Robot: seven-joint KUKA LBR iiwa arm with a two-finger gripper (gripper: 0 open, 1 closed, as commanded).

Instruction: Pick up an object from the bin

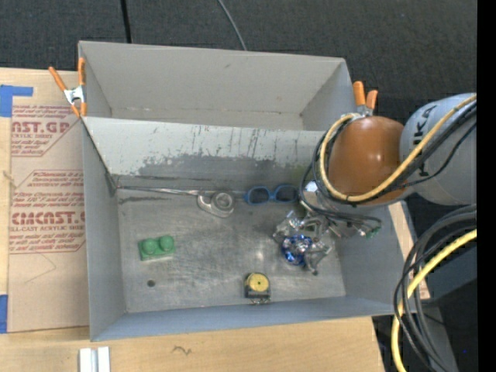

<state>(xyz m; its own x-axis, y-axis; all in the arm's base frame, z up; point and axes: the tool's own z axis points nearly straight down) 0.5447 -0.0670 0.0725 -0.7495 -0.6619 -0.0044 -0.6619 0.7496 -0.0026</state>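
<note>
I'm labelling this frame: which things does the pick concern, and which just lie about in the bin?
In hand: gripper; small blue thing at it, right side of bin.
Lying about: green brick; silver ring; blue loops; yellow-black disc.

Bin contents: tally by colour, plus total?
Green: 1, studded block
Silver: 1, metal ring piece
Blue: 2, looped piece by the back wall, counted as one, and small blue thing at the tool
Yellow and black: 1, small round thing near the front wall
Total: 5
</note>
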